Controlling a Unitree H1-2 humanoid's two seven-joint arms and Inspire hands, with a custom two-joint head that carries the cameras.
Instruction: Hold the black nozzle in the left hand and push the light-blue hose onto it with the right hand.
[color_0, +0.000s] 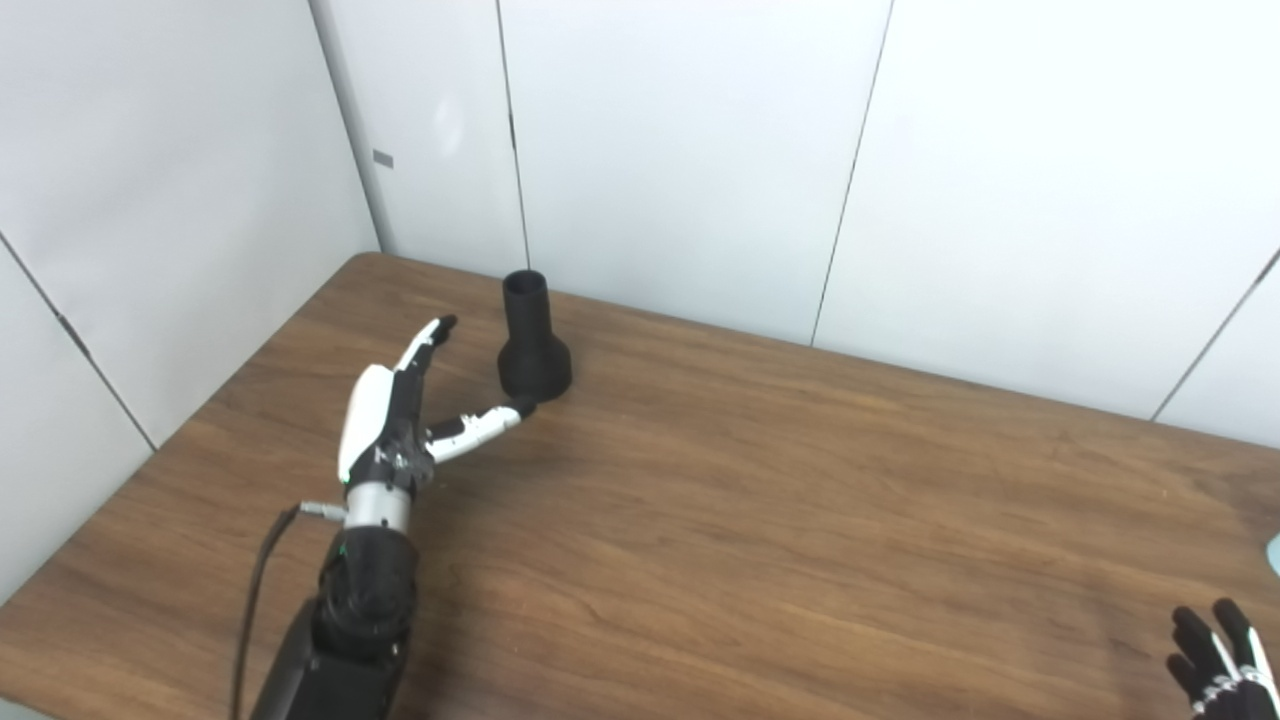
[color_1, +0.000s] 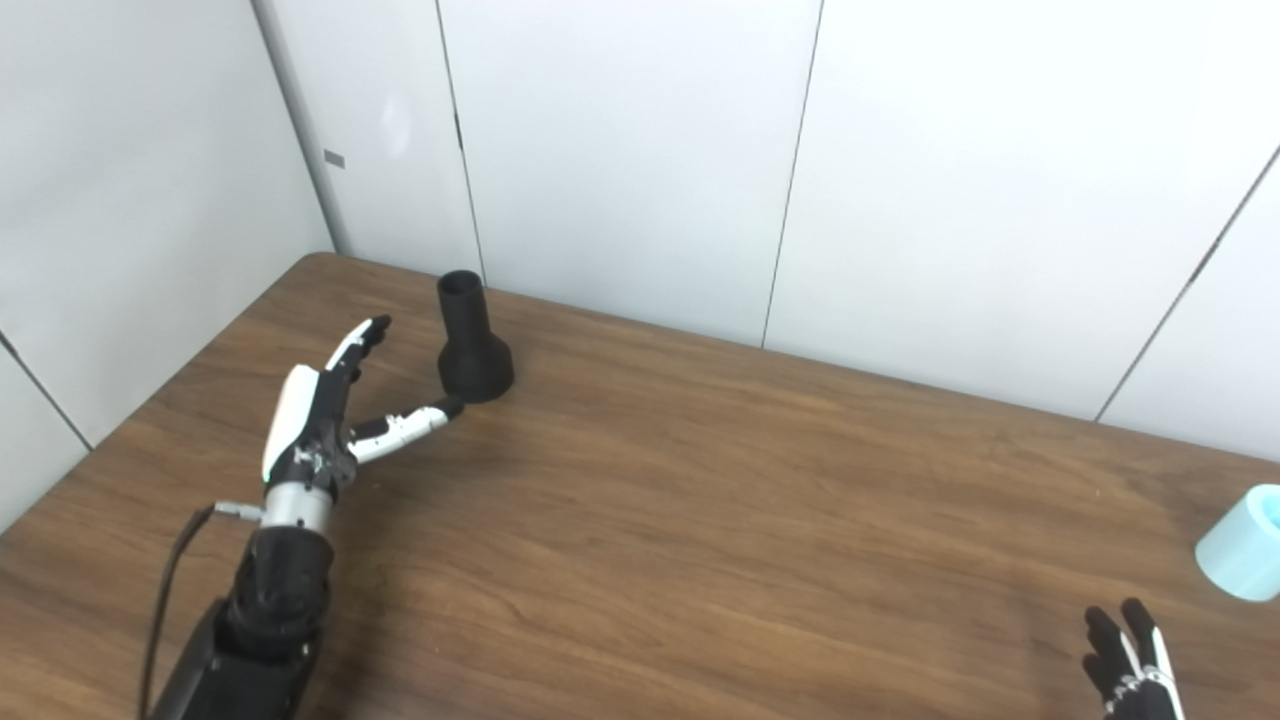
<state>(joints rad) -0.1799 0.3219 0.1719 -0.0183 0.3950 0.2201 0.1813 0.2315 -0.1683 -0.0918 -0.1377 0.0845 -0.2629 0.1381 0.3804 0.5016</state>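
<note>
1. White-and-black left hand (color_0: 395, 420) reaches over the counter (color_0: 700, 520) with fingers spread and nothing in it; its thumb tip lies at the base of the black nozzle (color_0: 533, 340), touching or nearly so.
2. Black nozzle stands upright, wide end down, near the counter's far left corner.
3. Right hand (color_1: 1130, 660) shows only its fingertips at the bottom right edge, spread apart, holding nothing visible.
4. Light-blue hose (color_1: 1242, 545) end sits at the far right, clear in the right eye view, a mere sliver in the left.
5. Wood-grain counter meets white panelled walls (color_0: 680, 150).
</note>
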